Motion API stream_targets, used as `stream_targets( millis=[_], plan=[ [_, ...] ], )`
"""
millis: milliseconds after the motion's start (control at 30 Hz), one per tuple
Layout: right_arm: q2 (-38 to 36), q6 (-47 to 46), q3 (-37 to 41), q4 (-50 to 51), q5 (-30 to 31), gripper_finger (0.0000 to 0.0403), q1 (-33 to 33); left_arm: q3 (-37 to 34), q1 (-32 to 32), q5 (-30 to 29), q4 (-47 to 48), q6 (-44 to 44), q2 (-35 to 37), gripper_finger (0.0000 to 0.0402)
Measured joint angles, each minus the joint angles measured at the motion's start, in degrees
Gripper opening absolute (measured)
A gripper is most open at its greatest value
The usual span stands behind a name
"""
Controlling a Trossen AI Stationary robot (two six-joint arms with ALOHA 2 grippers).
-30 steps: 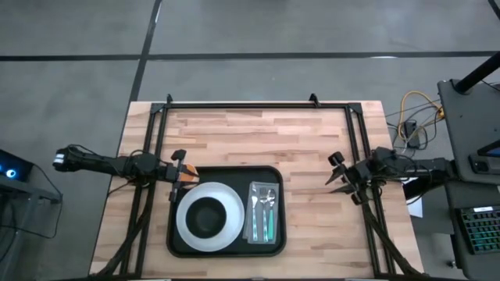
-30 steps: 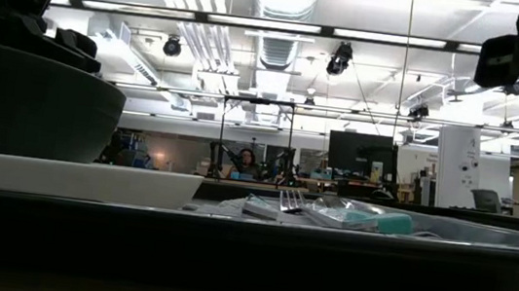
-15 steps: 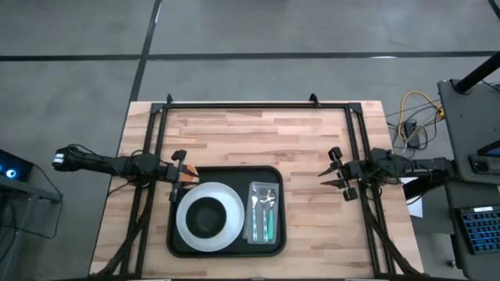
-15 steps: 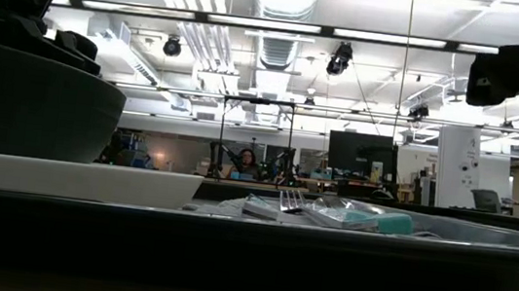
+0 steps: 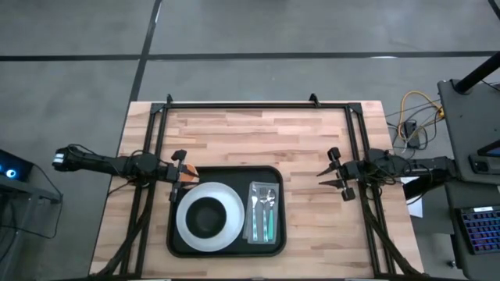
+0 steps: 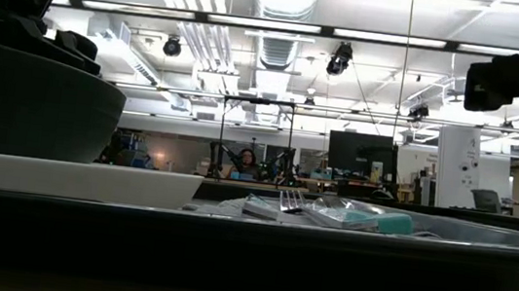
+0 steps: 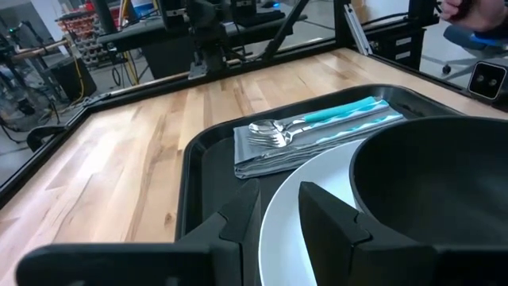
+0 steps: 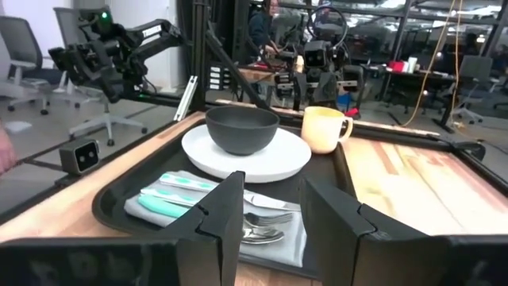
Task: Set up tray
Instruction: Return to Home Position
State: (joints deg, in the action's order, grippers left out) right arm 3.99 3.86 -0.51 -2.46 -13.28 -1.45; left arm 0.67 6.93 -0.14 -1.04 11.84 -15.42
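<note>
**Tray laid out, both tools hanging apart**

Tray (image 5: 226,172): black and flat on the desk (image 5: 258,133), in the half away from the cross rail (image 5: 258,104) and between my two arms. Its long axis runs from arm to arm. Its left short end sits under the left arm, and its right short end is well apart from the right one.

On the tray's left part is a white plate (image 5: 187,225) with a dark bowl (image 5: 208,216) on it. On the right part is a grey napkin (image 5: 254,231) carrying green-handled cutlery (image 5: 267,222), laid across the tray's long axis. A yellow cup (image 8: 323,129) stands at the tray's corner by the left arm.

Left tool (image 5: 184,173): over that corner, beside the cup. Fingers spread, with the plate showing through the gap, and nothing gripped.

Right tool (image 5: 325,179): above bare wood to the right of the tray, pointing toward it. Fingers spread, nothing between them.

Surface: pale wood planks, boxed by a black frame.

Room: grey floor (image 5: 312,31) with dark seams. Across the desk I see a lit hall with ceiling ducts, screens and a person (image 6: 245,161) seated far back.
</note>
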Motion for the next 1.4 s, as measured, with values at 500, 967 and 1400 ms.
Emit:
stream_targets(
  millis=[500,967,1400],
  plan=[
    [-0.1,-0.5,0.0,0.0,0.0,0.0112,0.0,0.0,0.0,0.0,0.0,0.0,0.0,0.0071],
    [-0.1,-0.5,0.0,0.0,-0.1,0.0111,0.0,0.0,0.0,0.0,0.0,0.0,0.0,0.0071],
    [-0.1,-0.4,0.0,0.0,-0.1,0.0111,0.0,0.0,0.0,0.0,0.0,0.0,0.0,0.0071]
  ],
)
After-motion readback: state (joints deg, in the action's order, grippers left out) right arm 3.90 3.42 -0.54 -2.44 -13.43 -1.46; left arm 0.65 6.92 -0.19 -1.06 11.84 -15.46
